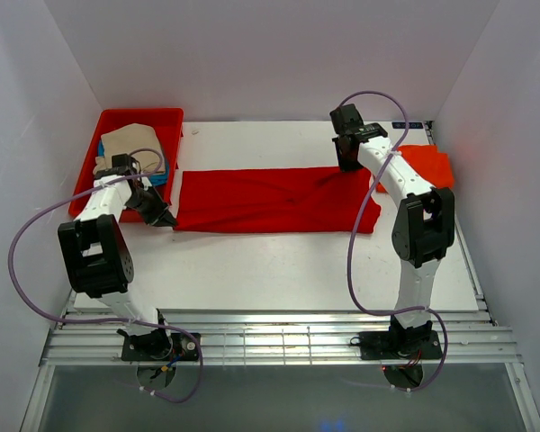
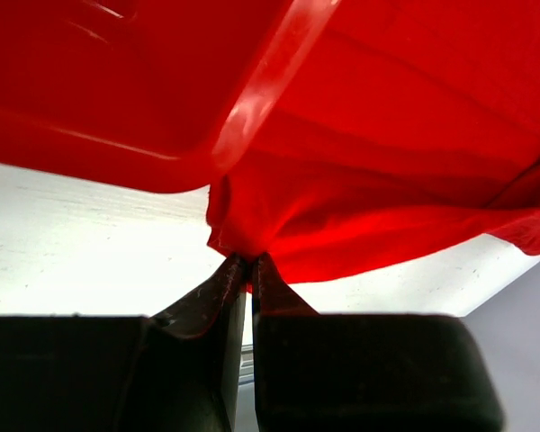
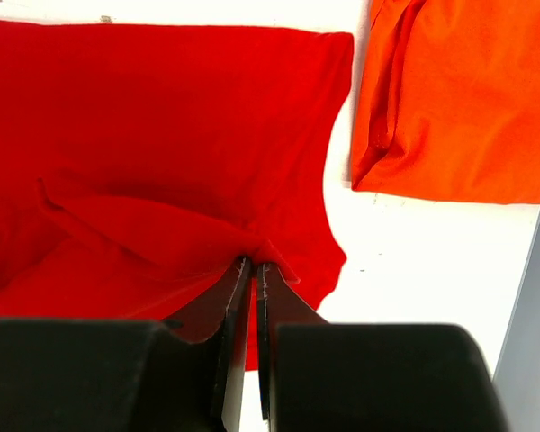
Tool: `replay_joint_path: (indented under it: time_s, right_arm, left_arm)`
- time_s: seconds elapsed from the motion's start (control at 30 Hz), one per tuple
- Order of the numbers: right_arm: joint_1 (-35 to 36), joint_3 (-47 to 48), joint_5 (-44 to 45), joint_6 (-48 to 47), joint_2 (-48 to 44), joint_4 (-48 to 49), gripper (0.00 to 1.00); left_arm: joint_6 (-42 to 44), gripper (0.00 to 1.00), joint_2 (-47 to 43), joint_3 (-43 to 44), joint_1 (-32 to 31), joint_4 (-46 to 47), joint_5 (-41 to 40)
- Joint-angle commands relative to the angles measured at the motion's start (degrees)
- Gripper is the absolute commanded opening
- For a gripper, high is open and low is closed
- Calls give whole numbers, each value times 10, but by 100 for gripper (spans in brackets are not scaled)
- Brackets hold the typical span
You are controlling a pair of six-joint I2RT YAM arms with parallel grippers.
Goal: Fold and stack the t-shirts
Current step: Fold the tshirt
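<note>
A bright red t-shirt (image 1: 270, 200) lies stretched across the middle of the table, folded into a long strip. My left gripper (image 1: 165, 219) is shut on its left corner (image 2: 238, 243), beside the red tray. My right gripper (image 1: 346, 165) is shut on a pinched fold at the shirt's right end (image 3: 252, 252). An orange-red t-shirt (image 1: 423, 166) lies folded at the far right; it also shows in the right wrist view (image 3: 459, 99). A beige shirt (image 1: 130, 144) lies in the tray over a bit of blue cloth (image 1: 101, 162).
The rigid red plastic tray (image 1: 166, 117) stands at the back left; its rim (image 2: 270, 81) is close above my left gripper. White walls enclose the table on three sides. A metal rail runs along the near edge (image 1: 279, 337).
</note>
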Motion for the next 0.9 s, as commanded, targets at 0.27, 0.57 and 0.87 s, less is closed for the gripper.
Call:
replay_joint_path:
  time_s: [0.27, 0.57, 0.87]
  right_arm:
    - [-5, 31, 26, -3, 12, 2, 8]
    - [-10, 41, 32, -4, 23, 3, 8]
    - [-15, 67, 34, -9, 41, 1, 8]
  left_arm:
    - [8, 17, 39, 5, 3, 41, 83]
    - [10, 17, 70, 28, 3, 48, 93]
    - [-5, 16, 95, 60, 4, 55, 99]
